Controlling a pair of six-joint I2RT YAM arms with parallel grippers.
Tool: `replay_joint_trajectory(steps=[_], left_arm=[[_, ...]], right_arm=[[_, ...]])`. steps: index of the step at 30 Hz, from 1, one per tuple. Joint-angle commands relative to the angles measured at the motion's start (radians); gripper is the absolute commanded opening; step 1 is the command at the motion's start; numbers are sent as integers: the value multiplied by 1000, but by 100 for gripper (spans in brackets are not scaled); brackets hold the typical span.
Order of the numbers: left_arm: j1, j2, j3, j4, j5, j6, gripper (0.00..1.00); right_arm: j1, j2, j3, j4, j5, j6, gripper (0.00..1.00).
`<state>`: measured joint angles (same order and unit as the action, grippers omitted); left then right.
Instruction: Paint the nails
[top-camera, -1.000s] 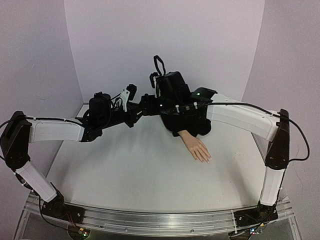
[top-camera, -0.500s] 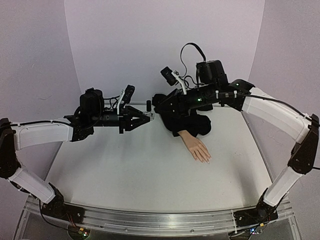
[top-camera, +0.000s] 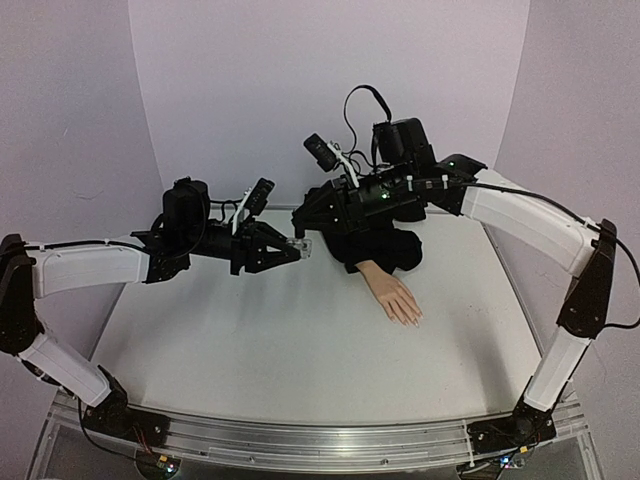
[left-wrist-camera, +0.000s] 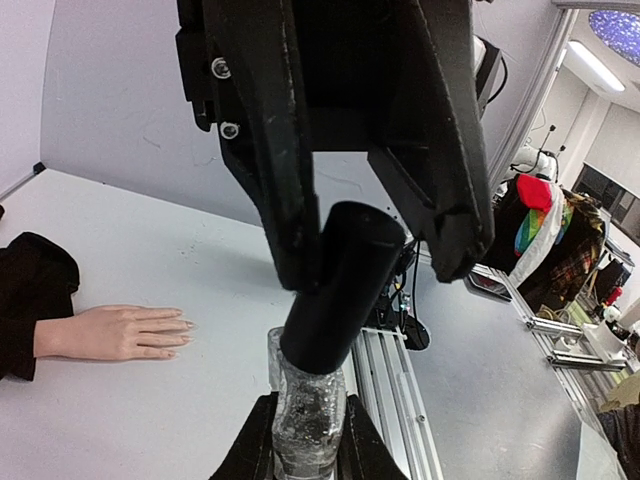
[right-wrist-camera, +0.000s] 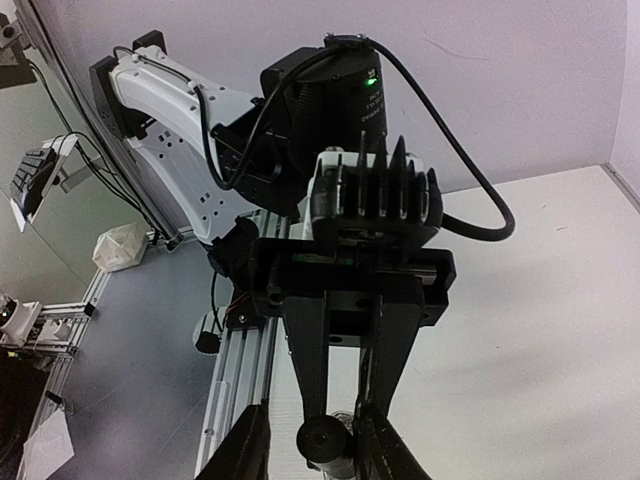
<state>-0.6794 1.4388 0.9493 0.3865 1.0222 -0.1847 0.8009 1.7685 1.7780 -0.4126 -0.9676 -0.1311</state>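
Note:
A small clear bottle (left-wrist-camera: 305, 405) with a black cap (left-wrist-camera: 342, 285) is held by its body in my shut left gripper (left-wrist-camera: 305, 440), above the table left of centre (top-camera: 303, 246). My right gripper (right-wrist-camera: 315, 450) faces it from the right, jaws straddling the cap (right-wrist-camera: 322, 438). One finger (right-wrist-camera: 385, 445) is against the cap and a gap shows on the other side. The peach mannequin hand (top-camera: 395, 295) lies palm down at centre right, with a black sleeve (top-camera: 385, 248). Its pale nails (left-wrist-camera: 185, 325) point toward the table's front.
The aluminium rail (top-camera: 300, 440) with both arm bases runs along the near edge. Pale walls close in the back and sides. In the left wrist view, frames and coloured cloth (left-wrist-camera: 540, 225) stand beyond the table.
My right gripper has swung left and down onto the bottle's cap while its jaws narrowed. The left gripper has dipped slightly with the bottle. The mannequin hand has not moved.

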Motion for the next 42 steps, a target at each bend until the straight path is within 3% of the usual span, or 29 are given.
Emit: replay_joint_trajectory(steps=[1, 7, 12, 16, 22, 29, 42], left_arm=[[6, 3, 60, 53, 38, -12, 0], [6, -3, 58, 60, 32, -10, 0], [6, -22, 45, 70, 11, 1, 0], [5, -54, 18, 111, -69, 2, 0], [10, -108, -32, 229, -228, -8, 0], [17, -115, -50, 336, -302, -24, 0], [18, -97, -17, 298, -380, 9, 0]], right_arm=[[1, 19, 50, 15, -63, 10, 25], [1, 37, 51, 16, -68, 14, 18], [1, 45, 43, 22, -74, 23, 0], [1, 44, -12, 105, -58, 83, 0], [0, -4, -220, 423, 43, 297, 0], [3, -8, -342, 641, 104, 422, 0], [22, 6, -388, 658, 217, 395, 0]])
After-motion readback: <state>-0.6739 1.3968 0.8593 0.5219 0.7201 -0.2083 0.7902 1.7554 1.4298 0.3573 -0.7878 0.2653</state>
